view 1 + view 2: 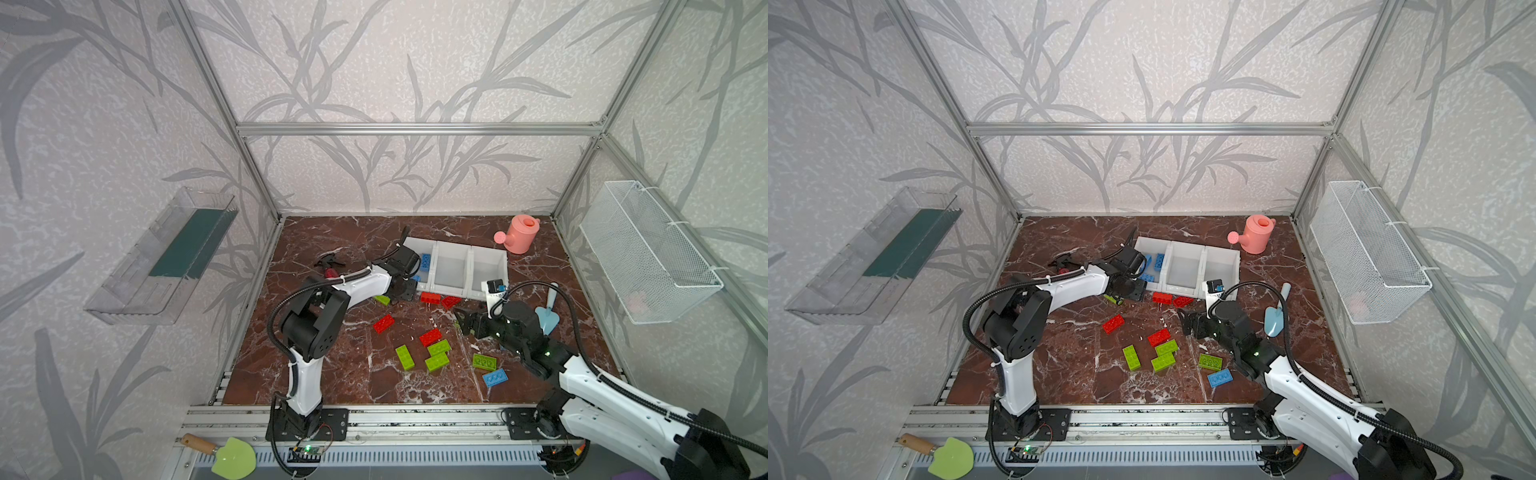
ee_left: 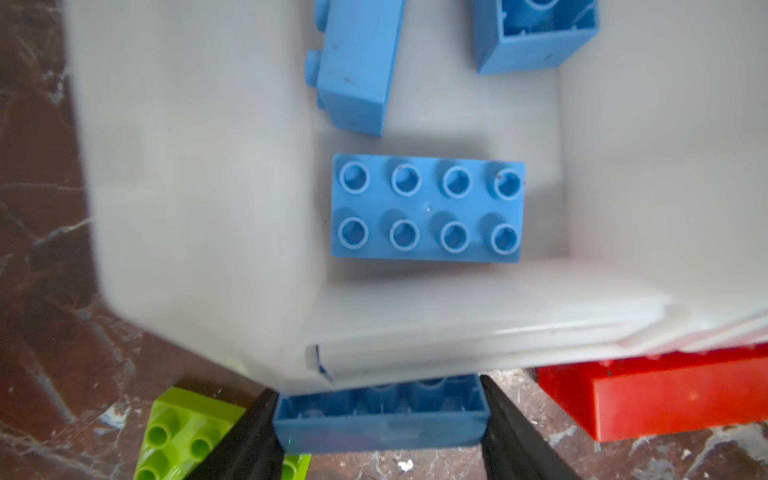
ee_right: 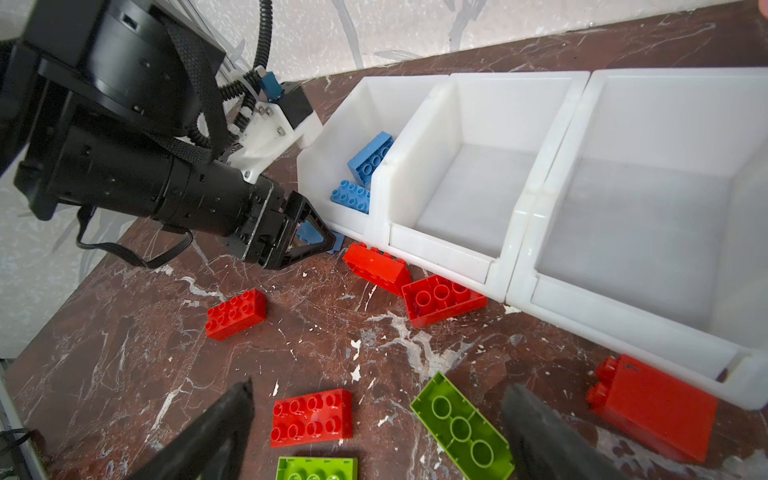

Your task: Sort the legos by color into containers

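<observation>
Sorting by color: the left claw (image 2: 379,399) pinches a blue brick (image 2: 380,432) by its short ends, low over the counter (image 1: 332,374) at the front lip of the left bin (image 3: 328,137), which holds three blue bricks (image 2: 426,208). Light, rigid and smooth-sided, it likely wants a square grip on flat faces. The right claw (image 3: 382,432) hangs spread and empty above a red brick (image 3: 311,417) and a green brick (image 3: 461,424).

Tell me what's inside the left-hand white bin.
In the left-hand bin: a blue studs-up brick, a blue brick on its side, a blue tipped brick, hollow side showing. Its back end is outside the wrist frame; the left arm covers part in both top views.
</observation>
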